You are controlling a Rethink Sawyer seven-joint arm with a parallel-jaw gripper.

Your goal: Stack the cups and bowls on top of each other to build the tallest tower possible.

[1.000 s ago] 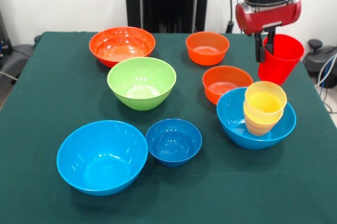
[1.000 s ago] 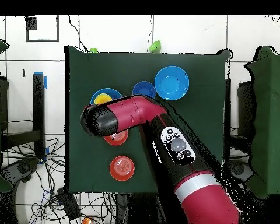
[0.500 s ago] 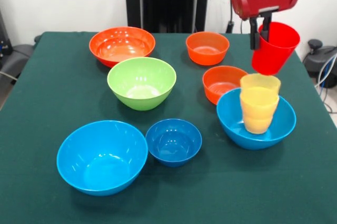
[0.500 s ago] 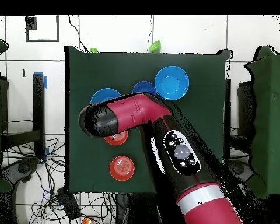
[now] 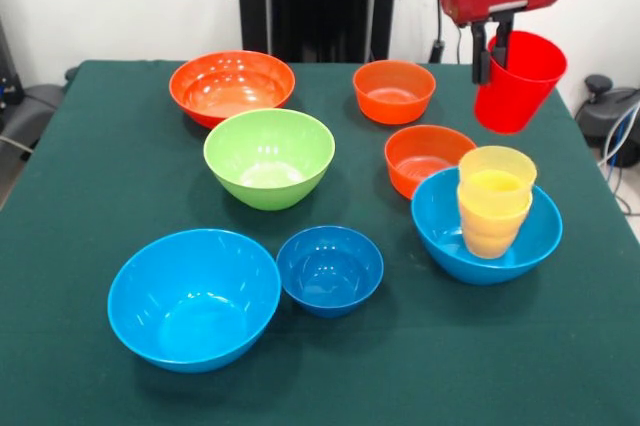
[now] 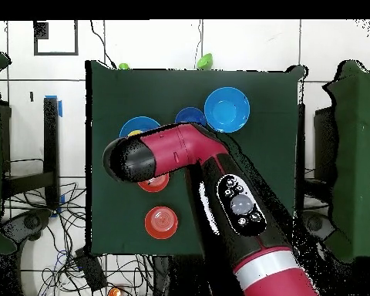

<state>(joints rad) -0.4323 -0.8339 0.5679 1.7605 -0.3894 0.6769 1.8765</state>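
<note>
My gripper hangs at the upper right, shut on the rim of the red cup. The cup is tilted and in the air, above and behind the right light-blue bowl. In that bowl stand the nested yellow cups, leaning slightly; together they make the tower. Left of it lie a small orange bowl and the small dark blue bowl. In the overhead view the arm hides the gripper and the red cup.
A large orange bowl, a green bowl and another small orange bowl stand further back. A second large light-blue bowl sits front left. The green table ends just right of the tower.
My gripper has risen and drifted slightly left with the red cup. The yellow cups rocked from tilted to nearly upright in the bowl.
</note>
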